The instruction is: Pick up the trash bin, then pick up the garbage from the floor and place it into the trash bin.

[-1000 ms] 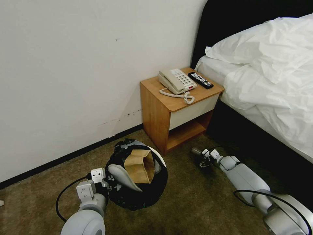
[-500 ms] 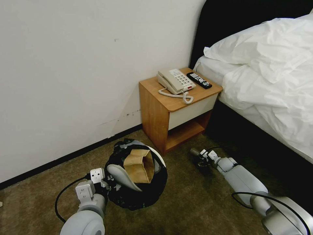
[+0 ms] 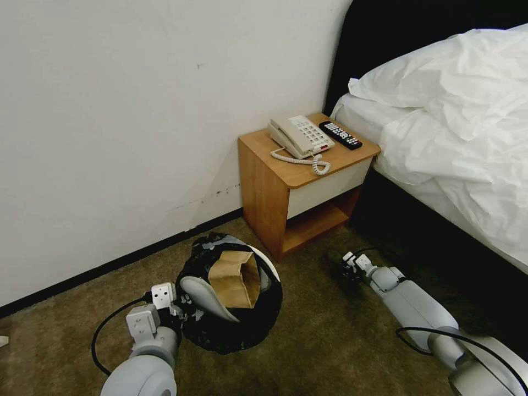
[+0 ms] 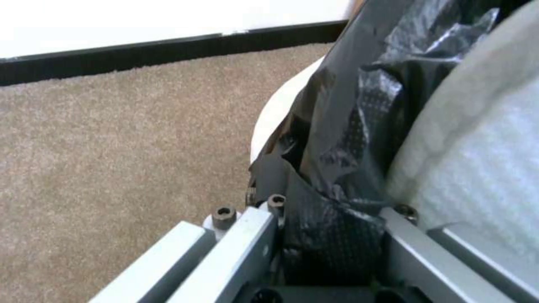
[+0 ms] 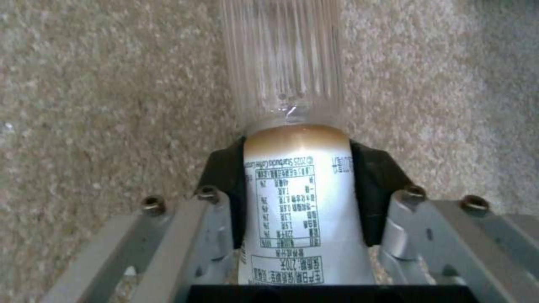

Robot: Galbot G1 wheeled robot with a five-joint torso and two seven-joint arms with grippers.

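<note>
The right gripper (image 5: 300, 185) is closed on a clear plastic bottle (image 5: 292, 139), its black pads pressed against both sides of the white printed label. The bottle's long axis runs straight out along the gripper's own line, ribbed clear end pointing away from the wrist, label end seated between the fingers, low over the carpet (image 3: 330, 330). In the head view this gripper (image 3: 347, 270) sits in front of the nightstand (image 3: 302, 192), to the right of the trash bin (image 3: 231, 297). The left gripper (image 4: 331, 235) is clamped on the bin's black-lined rim and holds it tilted, mouth towards the robot, a brown paper bag (image 3: 236, 278) inside. The bin lies to the left of the bottle, apart, so the carry judged necessary is a leftward one.
</note>
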